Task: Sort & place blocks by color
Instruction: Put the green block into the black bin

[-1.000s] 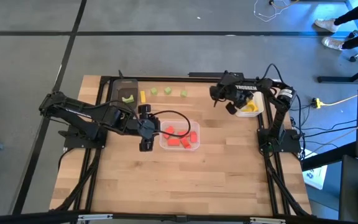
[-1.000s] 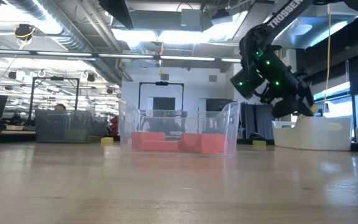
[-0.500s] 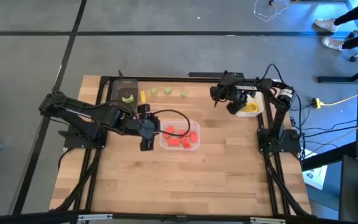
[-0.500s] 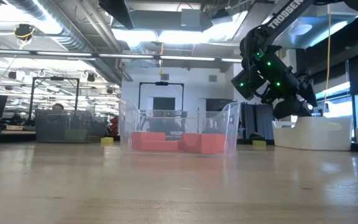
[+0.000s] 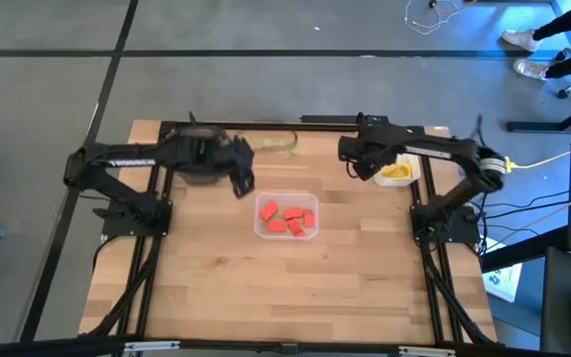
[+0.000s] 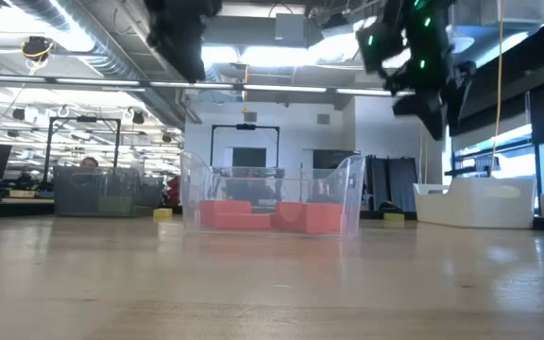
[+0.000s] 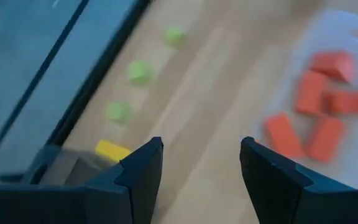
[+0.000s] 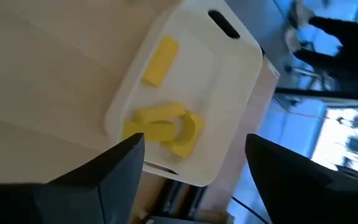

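Several red blocks (image 5: pixel 287 218) lie in the clear tray (image 5: pixel 310 234) at mid-table. Yellow blocks (image 8: pixel 163 127) lie in the white tray (image 8: pixel 229 68) at the far right. Three light green blocks (image 7: pixel 139 71) and two yellow blocks (image 7: pixel 112 149) rest on the wood near the far edge. My left gripper (image 5: pixel 243 184) (image 7: pixel 201 162) hangs open above the table between the clear tray and those loose blocks. My right gripper (image 5: pixel 373 164) (image 8: pixel 194 162) stands open above the white tray's near left corner. Neither holds anything.
A dark grey tray (image 6: pixel 93 189) stands at the far left, mostly under my left arm in the high view. Bare wood (image 5: pixel 266 288) spans the table's near half. Black frame rails (image 5: pixel 147 288) run along the table's sides.
My left gripper has swung from beside the clear tray's left side toward the far edge, rolling as it went. My right gripper has risen from the white tray; the yellow piece seen at its fingers a second ago no longer shows there.
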